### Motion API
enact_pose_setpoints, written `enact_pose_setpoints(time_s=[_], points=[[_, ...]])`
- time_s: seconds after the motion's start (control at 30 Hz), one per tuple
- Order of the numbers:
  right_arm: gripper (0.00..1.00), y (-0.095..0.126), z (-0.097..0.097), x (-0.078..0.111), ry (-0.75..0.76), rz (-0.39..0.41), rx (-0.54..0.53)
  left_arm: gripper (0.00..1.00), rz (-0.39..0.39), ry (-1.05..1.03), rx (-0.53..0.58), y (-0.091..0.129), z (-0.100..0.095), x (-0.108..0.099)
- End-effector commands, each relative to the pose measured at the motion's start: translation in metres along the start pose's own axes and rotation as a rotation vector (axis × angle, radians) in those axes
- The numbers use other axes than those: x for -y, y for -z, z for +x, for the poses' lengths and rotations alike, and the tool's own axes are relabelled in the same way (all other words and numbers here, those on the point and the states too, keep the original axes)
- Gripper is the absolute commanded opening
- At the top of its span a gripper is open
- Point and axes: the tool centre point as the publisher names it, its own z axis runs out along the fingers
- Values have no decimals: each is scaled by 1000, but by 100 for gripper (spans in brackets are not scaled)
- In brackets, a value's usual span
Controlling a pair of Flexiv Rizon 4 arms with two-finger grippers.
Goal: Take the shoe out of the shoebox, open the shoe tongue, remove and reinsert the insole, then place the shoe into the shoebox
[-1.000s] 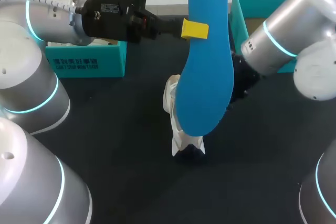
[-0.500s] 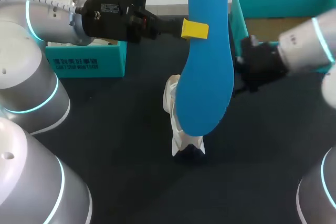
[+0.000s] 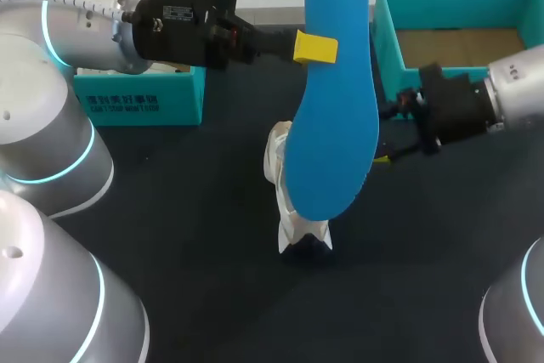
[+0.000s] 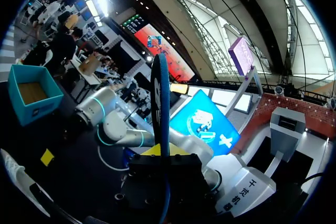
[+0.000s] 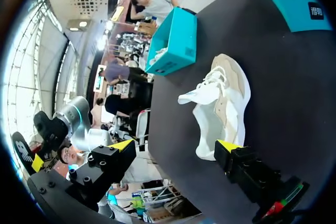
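Observation:
My left gripper (image 3: 316, 47) is shut on a blue insole (image 3: 334, 99) and holds it upright, high above the table. In the left wrist view the insole (image 4: 160, 103) shows edge-on between the fingers of that gripper (image 4: 161, 153). The white shoe (image 3: 291, 214) lies on the dark table, mostly hidden behind the insole. From the right wrist the whole shoe (image 5: 220, 103) shows, standing on its sole just ahead of my open right gripper (image 5: 176, 148). That gripper (image 3: 389, 135) hovers right of the shoe, holding nothing. The teal shoebox (image 3: 387, 27) stands open at the back right.
A second teal box (image 3: 140, 99) stands at the back left under my left arm, and also shows beyond the shoe as a teal box (image 5: 176, 40) from the right wrist. Dark tabletop (image 3: 212, 295) stretches in front of the shoe.
My right arm has drawn back to the right, away from the shoe, uncovering the shoebox's inside. The left arm and the insole have not moved.

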Motion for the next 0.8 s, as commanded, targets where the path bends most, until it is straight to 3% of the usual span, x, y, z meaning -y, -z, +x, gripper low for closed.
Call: enact_pose_setpoints(time_s=[0.03, 0.27, 0.47, 0.8], points=[[100, -4, 15, -12, 32, -14, -106, 0, 0, -1, 0, -1, -1, -1], [100, 12, 49, -30, 21, -37, -233, 0, 0, -1, 0, -1, -1, -1], [100, 25, 67, -36, 28, -26, -260, 0, 0, -1, 0, -1, -1, -1], [100, 32, 73, -39, -9, -55, -229, 0, 0, -1, 0, -1, -1, -1]])
